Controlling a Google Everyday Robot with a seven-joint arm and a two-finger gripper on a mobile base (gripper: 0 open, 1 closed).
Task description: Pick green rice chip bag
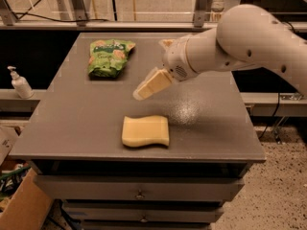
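The cream-coloured two-finger gripper [152, 84] hangs over the middle of the tabletop, tilted down and to the left. Whether it is spread or pressed together cannot be told from here, and nothing shows in its hold. Behind it, the bulky white robot arm [240, 42] comes in from the right.

Below the gripper and nearer the front edge lies a flat pale yellow wavy sponge [145, 131], not the target. The crinkly bright green rice chip bag [109, 56] lies flat at the back left of the dark grey table [72, 123], near the gripper but apart from it.

The bag looks light, puffy and soft, its film probably slippery and the chips inside brittle. A gentle pinch across the narrow middle seems the safest hold. A white pump bottle [20, 83] stands off to the left.
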